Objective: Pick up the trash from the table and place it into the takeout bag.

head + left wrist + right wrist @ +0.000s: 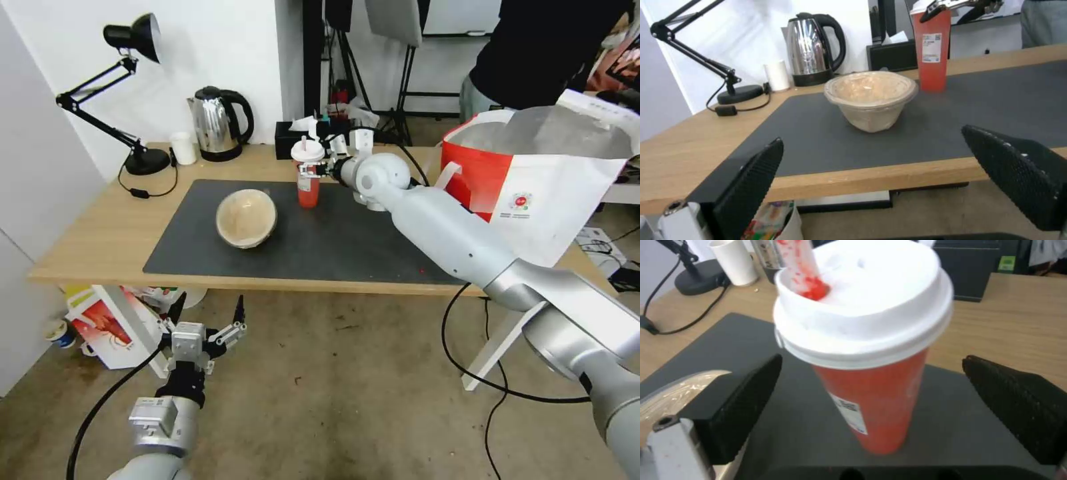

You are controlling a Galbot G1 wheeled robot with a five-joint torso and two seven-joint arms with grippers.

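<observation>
My finger pads (1018, 406) look rough black; the red cup (876, 400) is glossy plastic, the mat (333, 247) matt, the kettle (217, 123) shiny metal.

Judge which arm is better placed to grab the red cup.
Right. The right hand is open around the red cup on the mat; the left hand hangs open below the table edge.

Studio, light stands (400, 80), desk lamp (127, 87)

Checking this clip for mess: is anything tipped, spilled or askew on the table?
No: the tan paper bowl stands upright on the dark mat, opening upward. The red cup stands upright; no spill visible.
</observation>
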